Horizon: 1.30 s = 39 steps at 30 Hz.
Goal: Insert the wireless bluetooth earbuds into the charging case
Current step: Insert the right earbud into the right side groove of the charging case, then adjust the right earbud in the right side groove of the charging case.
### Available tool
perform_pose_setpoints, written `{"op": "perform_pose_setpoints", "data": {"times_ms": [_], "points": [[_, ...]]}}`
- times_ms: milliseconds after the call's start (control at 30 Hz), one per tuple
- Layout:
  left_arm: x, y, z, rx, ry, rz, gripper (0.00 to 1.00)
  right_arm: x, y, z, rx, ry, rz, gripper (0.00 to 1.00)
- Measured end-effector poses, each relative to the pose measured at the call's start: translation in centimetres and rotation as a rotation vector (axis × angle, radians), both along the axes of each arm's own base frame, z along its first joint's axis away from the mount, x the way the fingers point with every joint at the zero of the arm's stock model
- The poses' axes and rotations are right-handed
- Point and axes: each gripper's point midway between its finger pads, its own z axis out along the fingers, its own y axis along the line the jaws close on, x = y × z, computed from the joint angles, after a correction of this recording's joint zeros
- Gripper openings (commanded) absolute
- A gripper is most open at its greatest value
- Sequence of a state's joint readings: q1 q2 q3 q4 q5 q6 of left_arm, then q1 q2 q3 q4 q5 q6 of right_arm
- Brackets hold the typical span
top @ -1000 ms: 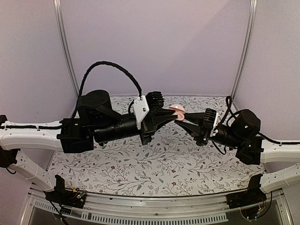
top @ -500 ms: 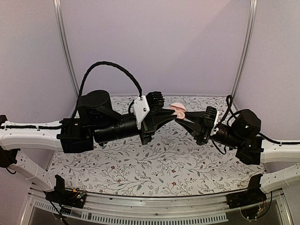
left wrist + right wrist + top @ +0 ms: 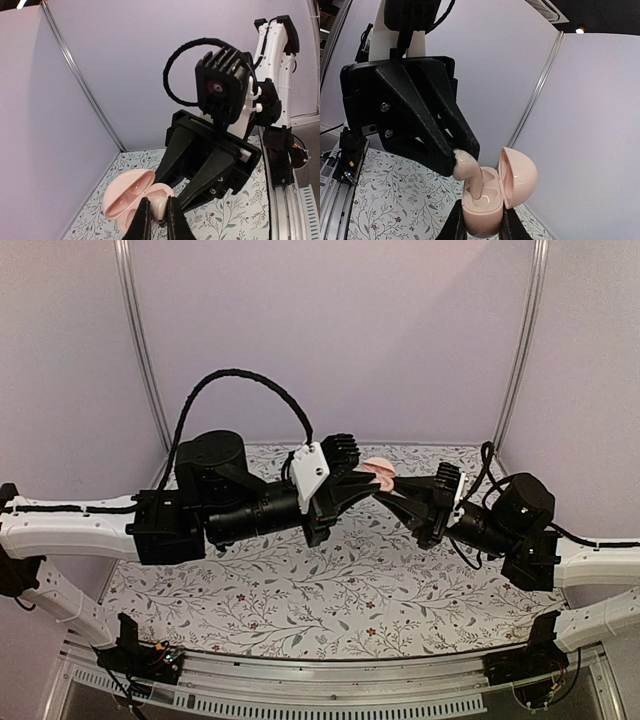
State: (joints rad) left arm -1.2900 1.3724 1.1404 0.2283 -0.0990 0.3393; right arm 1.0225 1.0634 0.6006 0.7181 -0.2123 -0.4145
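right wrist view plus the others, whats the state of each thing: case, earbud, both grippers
charging case: lid open, held in the air, tipped on its side
earbud: lower end down in the case's well, top sticking out, not fully seated
left gripper: shut on the earbud's top
right gripper: shut on the case's lower half

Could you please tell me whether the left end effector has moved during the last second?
Yes. The left end effector has slid slightly right, away from the left corner rail; its white wrist bracket shows the shift best.
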Motion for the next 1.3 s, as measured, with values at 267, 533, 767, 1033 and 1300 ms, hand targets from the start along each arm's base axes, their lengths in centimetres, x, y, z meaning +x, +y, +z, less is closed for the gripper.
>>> {"op": "perform_pose_setpoints", "data": {"times_ms": [267,533,767,1033,1300], "points": [[0.1,-0.1,-0.4,0.016,0.009,0.007,0.23,0.1,0.1,-0.1,0.003,0.012,0.001,0.0],[0.2,-0.3,-1.0,0.032,0.022,0.011,0.37,0.1,0.0,0.0,0.012,0.022,0.004,0.0],[0.1,-0.3,-1.0,0.033,0.017,0.01,0.49,0.0,0.1,0.0,0.02,0.05,0.017,0.0],[-0.8,0.6,0.7,0.016,-0.034,-0.014,0.87,0.2,-0.1,-0.4,0.04,0.123,0.061,0.0],[-1.6,4.3,5.1,-0.077,-0.087,0.01,0.96,-0.6,-0.5,-0.6,0.034,0.204,0.13,0.0]]}}
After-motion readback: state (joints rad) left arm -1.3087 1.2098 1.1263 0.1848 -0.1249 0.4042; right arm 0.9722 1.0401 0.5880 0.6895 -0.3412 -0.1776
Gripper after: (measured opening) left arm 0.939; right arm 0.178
